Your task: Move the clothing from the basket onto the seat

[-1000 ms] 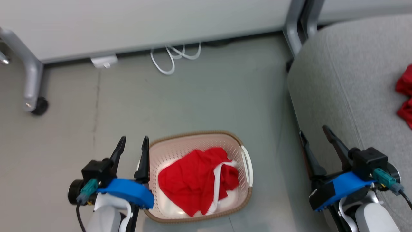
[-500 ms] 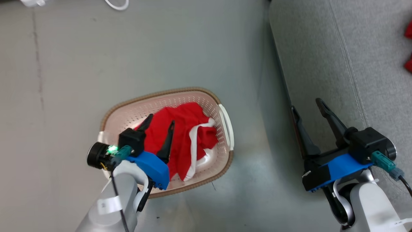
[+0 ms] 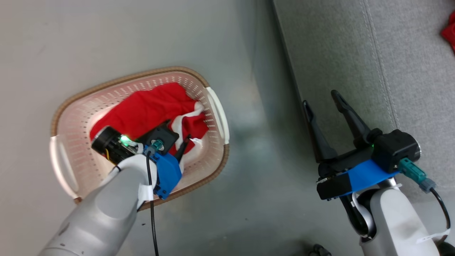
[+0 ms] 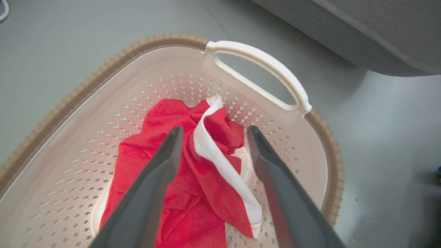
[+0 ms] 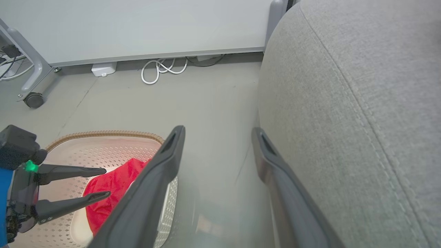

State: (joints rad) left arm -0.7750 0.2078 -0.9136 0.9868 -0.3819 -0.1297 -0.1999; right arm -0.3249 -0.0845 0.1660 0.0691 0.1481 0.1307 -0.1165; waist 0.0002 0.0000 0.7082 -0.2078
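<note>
The cream basket (image 3: 117,81) with a brown rim stands on the floor, left of the grey seat (image 3: 355,53). Crumpled red clothing (image 3: 149,106) with white trim lies inside it. My left gripper (image 4: 214,130) is open and reaches down into the basket, its fingers straddling a raised fold of red cloth with a white band (image 4: 220,155); whether the tips touch the cloth is unclear. My right gripper (image 3: 320,98) is open and empty, hovering by the seat's front edge. Another red garment (image 3: 449,33) lies on the seat at the far right.
Grey floor separates the basket from the seat (image 5: 361,103). In the right wrist view a pale wall panel stands at the back, with a coiled white cable (image 5: 162,69), a white adapter (image 5: 103,69) and a grey leg on a caster (image 5: 32,100) along its foot.
The head camera has tilted down and shifted. My left gripper has gone from beside the basket down into it, over the red clothing. The right gripper stays open by the seat.
</note>
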